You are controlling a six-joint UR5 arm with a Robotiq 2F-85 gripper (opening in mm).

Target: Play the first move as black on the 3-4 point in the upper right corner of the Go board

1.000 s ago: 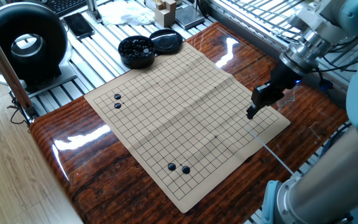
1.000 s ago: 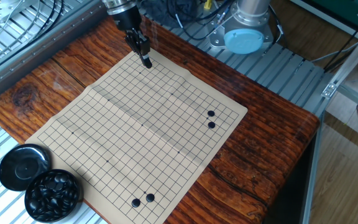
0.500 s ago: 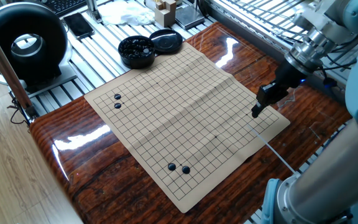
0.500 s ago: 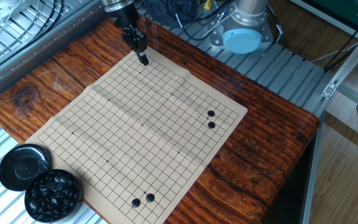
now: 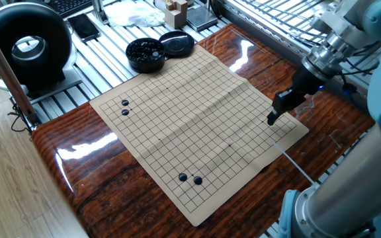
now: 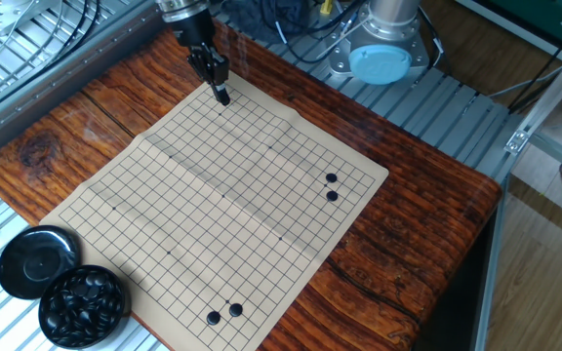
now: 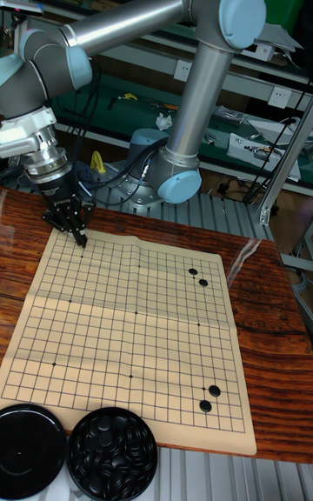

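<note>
We see the board on the table, four stones on it in two pairs. The bowl holds the black stones. Our gripper hangs over a board corner; whether its fingers clasp a stone, we cannot tell.

Silver arm, blue joint caps, prob. black hand.

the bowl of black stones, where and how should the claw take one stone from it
Come straight down into the open bowl of black stones and pinch one top stone across its rim. The stones lie flat and heaped, and the bowl's wall blocks any sideways approach. The lid lies beside it, so the top is open.
</note>
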